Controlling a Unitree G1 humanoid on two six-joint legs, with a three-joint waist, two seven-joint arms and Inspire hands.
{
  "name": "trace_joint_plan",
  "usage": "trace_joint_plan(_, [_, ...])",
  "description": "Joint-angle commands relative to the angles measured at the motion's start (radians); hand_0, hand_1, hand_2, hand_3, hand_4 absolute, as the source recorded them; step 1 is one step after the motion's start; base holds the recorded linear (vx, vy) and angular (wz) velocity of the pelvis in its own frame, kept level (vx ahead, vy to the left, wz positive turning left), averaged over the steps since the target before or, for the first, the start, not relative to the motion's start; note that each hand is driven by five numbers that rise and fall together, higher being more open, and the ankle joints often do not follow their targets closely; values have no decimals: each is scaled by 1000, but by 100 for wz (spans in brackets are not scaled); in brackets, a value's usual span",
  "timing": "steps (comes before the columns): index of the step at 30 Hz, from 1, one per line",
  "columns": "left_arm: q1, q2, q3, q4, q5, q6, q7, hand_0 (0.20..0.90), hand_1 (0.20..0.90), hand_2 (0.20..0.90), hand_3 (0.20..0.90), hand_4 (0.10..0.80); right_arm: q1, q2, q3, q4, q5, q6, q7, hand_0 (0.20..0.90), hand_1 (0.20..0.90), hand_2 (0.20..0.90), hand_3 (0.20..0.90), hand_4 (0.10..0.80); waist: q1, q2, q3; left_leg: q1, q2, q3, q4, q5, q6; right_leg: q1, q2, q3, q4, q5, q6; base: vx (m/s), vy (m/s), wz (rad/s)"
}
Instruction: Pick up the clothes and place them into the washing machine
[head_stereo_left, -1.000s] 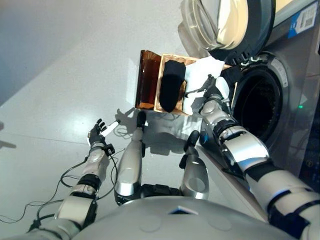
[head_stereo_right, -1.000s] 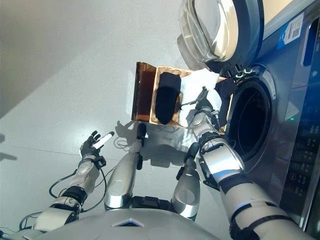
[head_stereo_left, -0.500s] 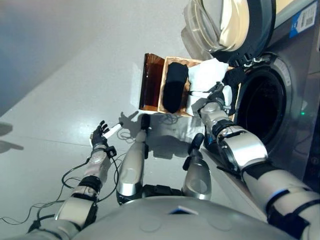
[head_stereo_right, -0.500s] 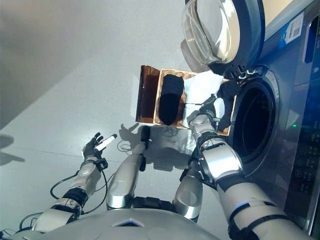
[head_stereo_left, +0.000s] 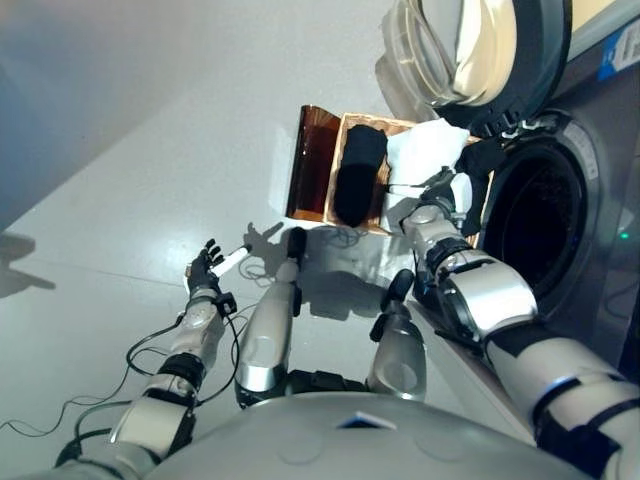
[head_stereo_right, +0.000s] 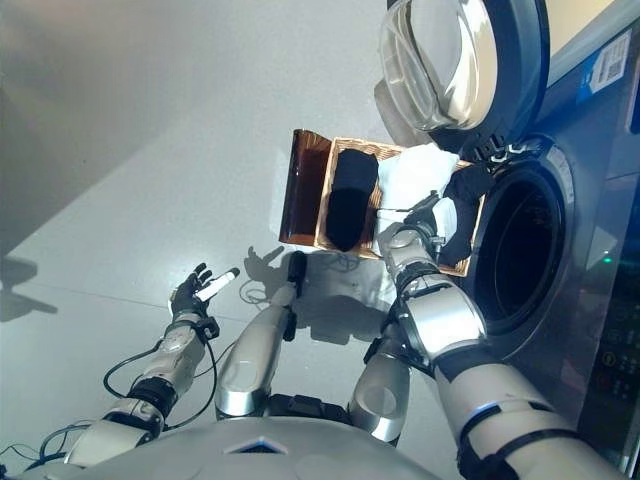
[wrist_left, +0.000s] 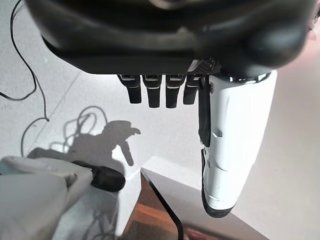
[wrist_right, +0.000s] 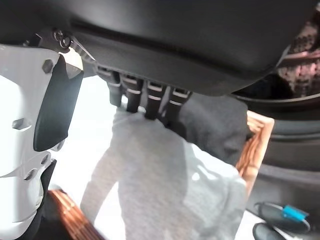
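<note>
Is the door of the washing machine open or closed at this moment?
Open. The round glass door is swung away from the washing machine, and the dark drum opening shows beside the basket.

Washing machine (head_stereo_right: 560, 300) drum opening (head_stereo_right: 515, 255) is unobstructed; its door (head_stereo_right: 460, 65) stands swung wide above the wicker basket (head_stereo_right: 322, 205). The basket sits on the floor just beside the opening, its near wall upright. White cloth (head_stereo_right: 415, 175) and dark garments (head_stereo_right: 350, 200) fill it. Right hand (head_stereo_right: 425, 215) hangs over the cloth, fingers straight. Bare floor (head_stereo_right: 150, 150) surrounds the relaxed left hand (head_stereo_right: 195, 290).
</note>
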Motion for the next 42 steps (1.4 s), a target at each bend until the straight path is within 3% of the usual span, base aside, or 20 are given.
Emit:
trace_joint_plan(1, [11, 74, -13, -90, 8, -54, 25, 900, 900, 900, 900, 800, -51, -6, -3, 11, -35, 21, -10, 900, 900, 900, 900, 800, 43, 13, 40, -80, -25, 28, 207, -169, -10, -91, -24, 49, 56, 39, -36, -2, 2, 10])
trace_joint_plan(10, [15, 80, -19, -103, 17, -41, 21, 900, 900, 900, 900, 800, -64, -3, 7, 12, -41, 25, 0, 900, 900, 900, 900, 800, 43, 26, 35, -166, -28, 26, 360, -238, 7, -198, -24, 89, 212, -28, -52, -1, 7, 5])
trace_joint_plan(22, [32, 90, -20, -129, 21, -35, 19, 900, 900, 900, 900, 800, -80, -14, 26, 7, -69, 31, 35, 900, 900, 900, 900, 800, 45, 41, 38, -232, -35, 22, 446, -268, 15, -269, -26, 106, 307, -66, -62, 5, 2, 1])
trace_joint_plan(23, [35, 91, -19, -124, 25, -35, 18, 900, 900, 900, 900, 800, -79, -12, 36, 7, -80, 33, 43, 900, 900, 900, 900, 800, 46, 43, 39, -225, -33, 20, 462, -301, 10, -265, -25, 108, 328, -96, -56, 0, 0, 0])
trace_joint_plan(25, [33, 90, -16, -119, 30, -34, 15, 900, 900, 900, 900, 800, -83, -10, 53, 4, -99, 34, 58, 900, 900, 900, 900, 800, 43, 42, 38, -243, -36, 23, 453, -269, 13, -280, -29, 106, 316, -71, -62, -2, -2, 5])
trace_joint_plan(26, [35, 91, -14, -115, 33, -33, 13, 900, 900, 900, 900, 800, -81, -8, 62, 4, -113, 35, 72, 804, 804, 804, 804, 731, 46, 43, 39, -234, -33, 20, 466, -300, 9, -274, -26, 107, 334, -98, -58, 83, -13, 9])
trace_joint_plan(28, [34, 90, -9, -107, 36, -32, 12, 900, 900, 900, 900, 800, -82, -10, 75, 5, -125, 37, 86, 200, 200, 200, 200, 300, 46, 42, 38, -237, -35, 21, 465, -300, 10, -277, -26, 107, 330, -97, -59, 46, -6, 8])
trace_joint_plan(42, [24, 92, 14, -77, 46, -21, 4, 900, 900, 900, 900, 800, -73, -18, 88, 0, -143, 32, 125, 200, 200, 200, 200, 300, 38, 32, 32, -248, -39, 26, 473, -310, 17, -292, -27, 118, 330, -91, -58, 1, 1, 1])
